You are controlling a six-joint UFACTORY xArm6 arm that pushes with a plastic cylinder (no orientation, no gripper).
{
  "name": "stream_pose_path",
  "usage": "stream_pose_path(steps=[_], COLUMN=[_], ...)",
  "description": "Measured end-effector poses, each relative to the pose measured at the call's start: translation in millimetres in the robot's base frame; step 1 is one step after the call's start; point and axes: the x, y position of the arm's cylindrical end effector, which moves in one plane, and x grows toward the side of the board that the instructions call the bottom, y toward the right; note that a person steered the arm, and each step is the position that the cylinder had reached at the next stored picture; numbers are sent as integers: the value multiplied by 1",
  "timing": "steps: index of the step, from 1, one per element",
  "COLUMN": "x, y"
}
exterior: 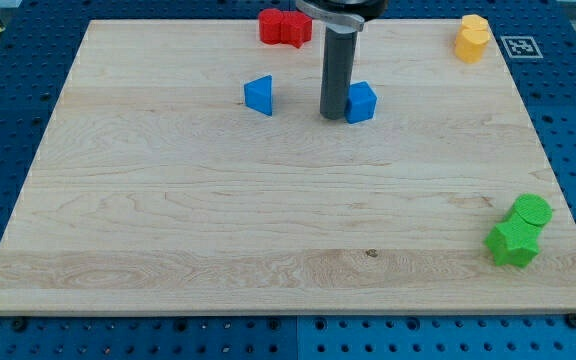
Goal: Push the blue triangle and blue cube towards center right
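The blue triangle (259, 95) sits on the wooden board (268, 220) in the upper middle. The blue cube (361, 102) sits to its right. My tip (333, 115) is at the end of the dark rod, touching or almost touching the cube's left side, between the two blue blocks. The triangle is about a block's width to the left of my tip.
Two red blocks (284, 27) lie at the view's top, just left of the rod. Two yellow blocks (472, 38) sit at the top right corner. A green cylinder (532, 211) and a green star-like block (513, 243) sit at the bottom right. Blue pegboard surrounds the board.
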Motion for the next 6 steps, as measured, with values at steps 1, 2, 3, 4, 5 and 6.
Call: stream_pose_path(steps=[1, 2, 3, 4, 5, 6], x=[-12, -18, -26, -39, -51, -62], y=[22, 58, 92, 124, 154, 183])
